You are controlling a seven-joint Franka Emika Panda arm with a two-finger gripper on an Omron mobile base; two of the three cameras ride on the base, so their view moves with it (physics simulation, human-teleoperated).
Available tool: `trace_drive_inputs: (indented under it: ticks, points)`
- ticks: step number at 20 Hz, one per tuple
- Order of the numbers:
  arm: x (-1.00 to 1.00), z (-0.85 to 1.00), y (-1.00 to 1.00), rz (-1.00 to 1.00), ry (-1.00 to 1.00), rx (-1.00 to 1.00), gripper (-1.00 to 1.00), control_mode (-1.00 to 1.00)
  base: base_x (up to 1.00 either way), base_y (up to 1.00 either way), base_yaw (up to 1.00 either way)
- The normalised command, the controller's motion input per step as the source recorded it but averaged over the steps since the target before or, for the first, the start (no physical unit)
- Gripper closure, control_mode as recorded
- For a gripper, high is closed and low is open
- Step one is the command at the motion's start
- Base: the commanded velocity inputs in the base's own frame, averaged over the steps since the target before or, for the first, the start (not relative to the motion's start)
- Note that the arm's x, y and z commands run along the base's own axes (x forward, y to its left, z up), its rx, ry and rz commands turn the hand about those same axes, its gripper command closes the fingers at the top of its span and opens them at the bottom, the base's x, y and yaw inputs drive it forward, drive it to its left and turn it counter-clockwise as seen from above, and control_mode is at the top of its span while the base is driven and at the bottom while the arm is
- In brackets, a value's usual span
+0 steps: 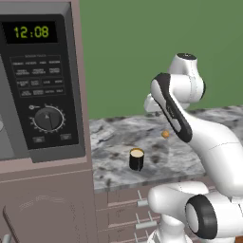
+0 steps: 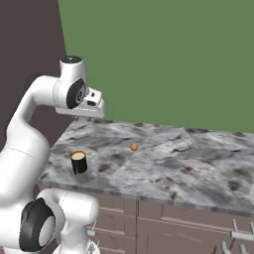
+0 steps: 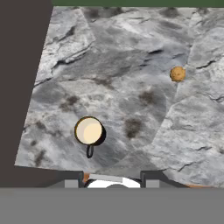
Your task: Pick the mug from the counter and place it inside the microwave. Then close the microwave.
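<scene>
Listing one desk point(image 1: 199, 142): a grey-and-white marbled stone slab, veined and blotched with darker patches, thick along its front edge, with mauve-brown drawer fronts point(image 2: 163, 223) and silver bar handles beneath. One mug point(image 1: 136, 159): a small black cylinder with a pale cream rim and a thin loop handle, standing upright on the desk near its front edge, close to the microwave side and apart from everything else. One orange lump point(image 1: 165, 134): tiny, rounded, rough-surfaced, lying farther back on the slab, well apart from the mug. One microwave point(image 1: 42, 85): a large mauve-brown box with a black button panel, green digits reading 12:08, rows of small rectangular keys and one round dial; it stands at the left of the left base view. One green wall point(image 2: 173, 59): flat and matte, behind the desk. One claw point(image 3: 112, 179): two small dark finger tips on a smooth white arm, hovering high above the desk over the mug, jaws parted with nothing between them and touching nothing.
</scene>
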Motion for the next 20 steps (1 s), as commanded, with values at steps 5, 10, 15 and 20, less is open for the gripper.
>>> trace_drive_inputs:
  ticks: [5, 10, 15, 20]
  points:
    - [-0.05, -0.44, 0.13, -0.01, 0.06, -0.01, -1.0, -1.0, 0.0, 0.0, 0.0]
    - [-0.16, -0.5, 0.2, 0.0, 0.17, 0.0, -1.0, -1.0, 0.0, 0.0, 0.0]
    - [-0.14, -0.35, 0.45, 0.0, 0.15, -0.01, -1.0, -1.0, 0.0, 0.0, 0.0]
    - [-0.02, -0.34, 0.55, 0.0, 0.09, -0.04, -1.0, -1.0, 0.0, 0.0, 0.0]
